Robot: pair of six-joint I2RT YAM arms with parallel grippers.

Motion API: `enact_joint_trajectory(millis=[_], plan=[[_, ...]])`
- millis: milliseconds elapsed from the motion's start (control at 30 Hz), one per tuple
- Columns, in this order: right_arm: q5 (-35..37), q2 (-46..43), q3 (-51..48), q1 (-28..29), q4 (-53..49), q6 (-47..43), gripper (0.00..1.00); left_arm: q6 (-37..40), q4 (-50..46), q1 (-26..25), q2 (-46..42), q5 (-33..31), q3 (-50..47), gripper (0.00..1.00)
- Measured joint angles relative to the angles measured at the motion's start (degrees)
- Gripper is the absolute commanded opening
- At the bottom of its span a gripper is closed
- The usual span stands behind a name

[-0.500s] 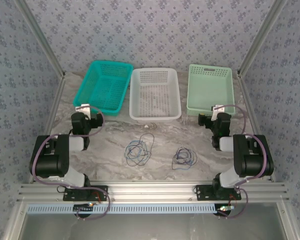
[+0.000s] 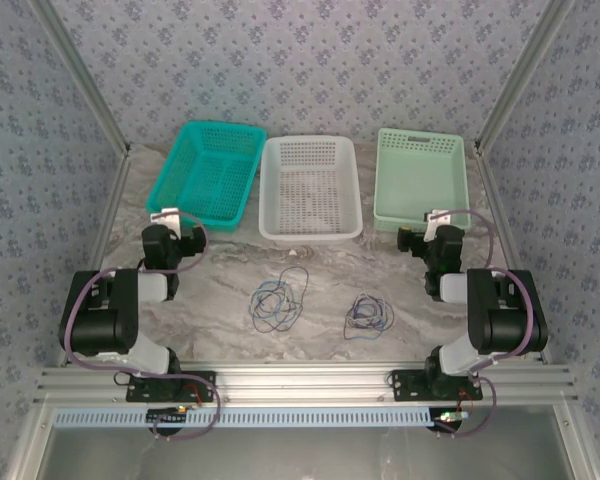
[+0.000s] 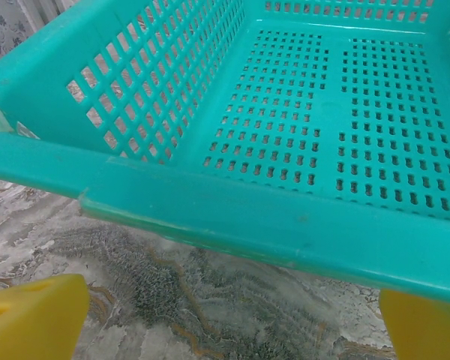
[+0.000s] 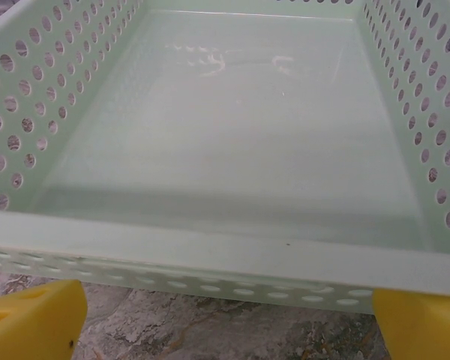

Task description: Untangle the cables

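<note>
Thin cables lie on the marble table in two small tangles: a blue and black one (image 2: 277,298) at the centre and a purplish one (image 2: 368,316) to its right. My left gripper (image 2: 167,232) rests at the left, well apart from them, facing the teal basket (image 3: 232,217); its yellow fingertips (image 3: 30,319) stand wide open with nothing between. At the right, my right gripper (image 2: 435,233) faces the pale green basket (image 4: 225,255). Its yellow fingertips (image 4: 30,319) are spread open and empty too.
Three baskets line the back of the table: teal basket (image 2: 212,172), white basket (image 2: 309,186), pale green basket (image 2: 421,175). Aluminium frame posts stand at both sides, and a rail (image 2: 300,380) runs along the near edge.
</note>
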Motion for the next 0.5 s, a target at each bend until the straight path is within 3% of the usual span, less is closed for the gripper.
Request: enact_joint_trajectory(millis=[367,500], plan=[[-0.46,-0.24,0.11,-0.04,-0.61,-0.02,1.00,0.00,-0.48,0.11,-0.04,0.24,0.09,0.99],[-0.09,-5.66,5.11,0.44,-14.64,0.98,0.93,-1.22,-11.15,0.11,-3.10,-0.87,3.69,1.00]])
